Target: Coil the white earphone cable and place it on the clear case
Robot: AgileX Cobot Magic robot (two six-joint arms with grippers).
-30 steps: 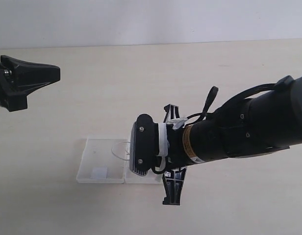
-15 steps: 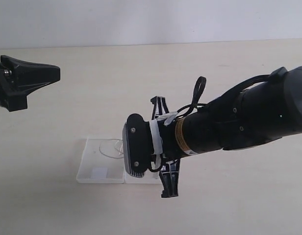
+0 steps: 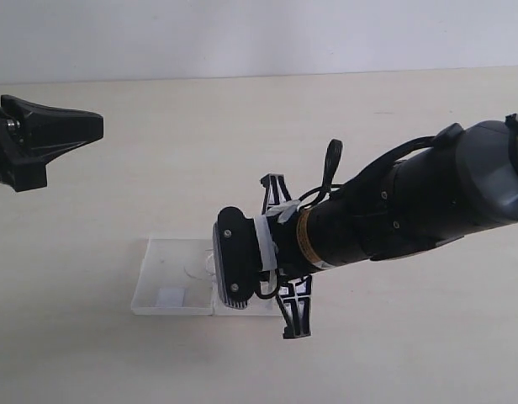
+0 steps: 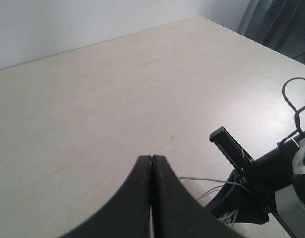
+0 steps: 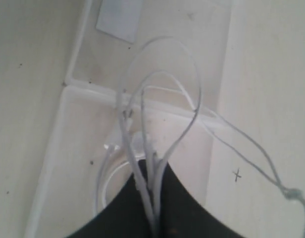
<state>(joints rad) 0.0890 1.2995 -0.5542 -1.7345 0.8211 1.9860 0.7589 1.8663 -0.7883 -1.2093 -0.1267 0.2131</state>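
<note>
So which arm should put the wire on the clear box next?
Right. The right gripper is shut on the white earphone cable, its loops over the clear case. The left gripper is shut, empty and off to the side.

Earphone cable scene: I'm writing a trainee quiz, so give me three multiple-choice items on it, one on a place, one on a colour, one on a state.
1. The loops of the white earphone cable hang: A over the clear case; B over the floor; C over a shelf.
2. The cable is: A black; B white; C red.
3. The left gripper is: A open; B shut on the cable; C shut, holding nothing.
Answers: 1 A, the right wrist view shows the loops above the case's hinge; 2 B, every strand is pale white; 3 C, its fingers meet with nothing between them.
</note>
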